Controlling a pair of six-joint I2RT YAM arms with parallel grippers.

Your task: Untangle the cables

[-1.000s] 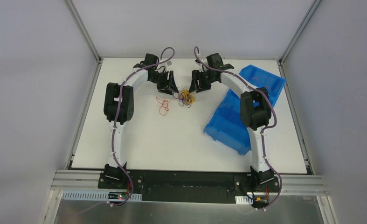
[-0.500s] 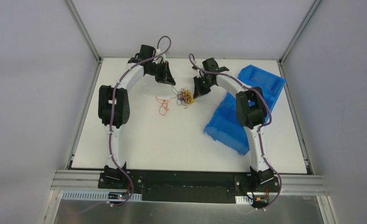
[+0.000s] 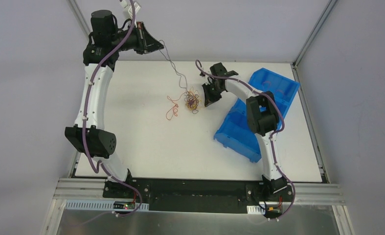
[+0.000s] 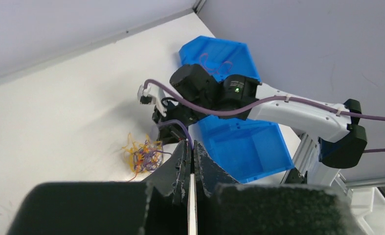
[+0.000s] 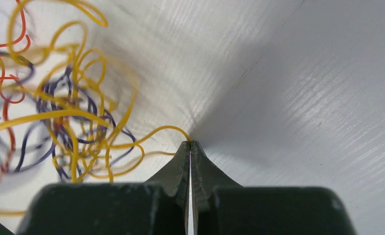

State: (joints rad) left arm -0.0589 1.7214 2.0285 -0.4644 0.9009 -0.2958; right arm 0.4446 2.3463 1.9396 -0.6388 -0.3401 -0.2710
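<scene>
The cables are a small tangle (image 3: 192,100) of thin yellow, orange and dark purple wires on the white table, also seen in the left wrist view as a tangle (image 4: 141,154) and in the right wrist view as a tangle (image 5: 68,122). My left gripper (image 3: 159,46) is lifted high at the back left, shut on a dark purple wire (image 3: 176,73) that stretches down to the tangle. That left gripper (image 4: 191,145) pinches the purple wire (image 4: 178,127) at its tips. My right gripper (image 3: 207,102) sits low at the tangle's right side. The right gripper (image 5: 191,142) is shut on a yellow wire (image 5: 168,129).
One loose red-orange wire (image 3: 171,110) lies just left of the tangle. A blue bin (image 3: 259,115) stands at the right, partly under the right arm, and shows as the blue bin (image 4: 244,147) from the left wrist. Grey walls and aluminium rails border the table (image 3: 146,147).
Both grippers have shut. The left arm rose up and back to the left, drawing a dark purple wire out of the tangle. The right gripper stayed low beside the tangle.
</scene>
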